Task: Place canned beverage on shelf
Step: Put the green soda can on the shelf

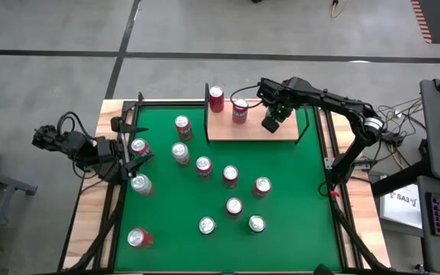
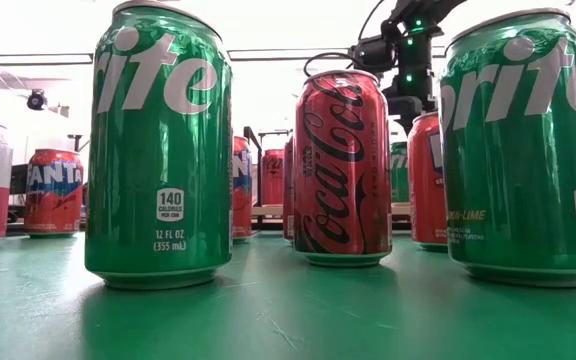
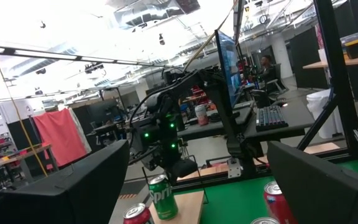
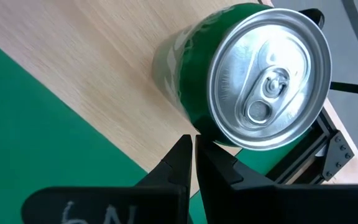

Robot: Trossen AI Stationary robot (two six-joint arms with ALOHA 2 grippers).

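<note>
The shelf (image 1: 285,131) is a tan board at the table's far side. On it stand a red can (image 1: 216,99) and a second can (image 1: 240,111). A green Sprite can (image 4: 260,74) stands upright on the shelf's wood (image 4: 92,56), just past my right gripper's tips. My right gripper (image 4: 194,152) hovers above that can, shut with nothing in it; it also shows over the shelf (image 1: 272,118). From the left wrist, the Sprite can (image 3: 162,196) sits under the right arm. My left gripper (image 3: 197,193) waits open at the table's left edge (image 1: 128,153), holding nothing.
Several loose cans stand on the green felt (image 1: 296,191), among them a can (image 1: 138,147) close to the left gripper. In the low view two Sprite cans (image 2: 158,150) and a Coca-Cola can (image 2: 343,160) stand near the front. A black upright (image 1: 309,122) bounds the shelf's right end.
</note>
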